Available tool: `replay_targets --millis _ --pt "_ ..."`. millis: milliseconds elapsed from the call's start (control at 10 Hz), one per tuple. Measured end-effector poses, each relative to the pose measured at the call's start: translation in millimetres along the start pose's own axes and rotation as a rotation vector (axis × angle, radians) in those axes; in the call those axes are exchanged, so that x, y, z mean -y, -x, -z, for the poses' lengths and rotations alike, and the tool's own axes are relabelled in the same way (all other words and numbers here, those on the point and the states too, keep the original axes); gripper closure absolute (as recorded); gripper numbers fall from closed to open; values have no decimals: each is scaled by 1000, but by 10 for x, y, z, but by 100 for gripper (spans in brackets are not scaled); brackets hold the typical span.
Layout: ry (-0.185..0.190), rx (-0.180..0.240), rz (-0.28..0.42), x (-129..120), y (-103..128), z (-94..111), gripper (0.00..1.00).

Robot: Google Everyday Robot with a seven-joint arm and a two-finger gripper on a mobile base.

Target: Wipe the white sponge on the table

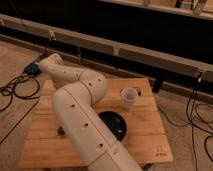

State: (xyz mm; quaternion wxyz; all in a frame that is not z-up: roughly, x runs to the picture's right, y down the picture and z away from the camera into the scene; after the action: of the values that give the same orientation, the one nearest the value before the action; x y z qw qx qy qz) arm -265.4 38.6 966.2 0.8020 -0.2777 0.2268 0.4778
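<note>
The white sponge, probably soft, light and best pinched across its narrow sides, is hidden, as is the gripper, its state impossible to tell, likely behind the arm (75,102) crossing the table (147,142) at frame left.

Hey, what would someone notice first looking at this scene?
A bulky white robot arm dominates, stretching from bottom centre up-left over the wooden table. A white cup stands to its right, a black disc nearer the front. The gripper is out of sight.
</note>
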Motion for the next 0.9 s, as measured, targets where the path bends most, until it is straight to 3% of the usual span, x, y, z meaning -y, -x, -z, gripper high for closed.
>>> replay_targets --millis 200,500,700,900 --pt "31 36 37 -252 159 75 100" --pt "91 60 103 -714 168 217 100" --pt "127 43 132 -949 26 222 100" --pt "159 -13 158 -1156 -312 123 100"
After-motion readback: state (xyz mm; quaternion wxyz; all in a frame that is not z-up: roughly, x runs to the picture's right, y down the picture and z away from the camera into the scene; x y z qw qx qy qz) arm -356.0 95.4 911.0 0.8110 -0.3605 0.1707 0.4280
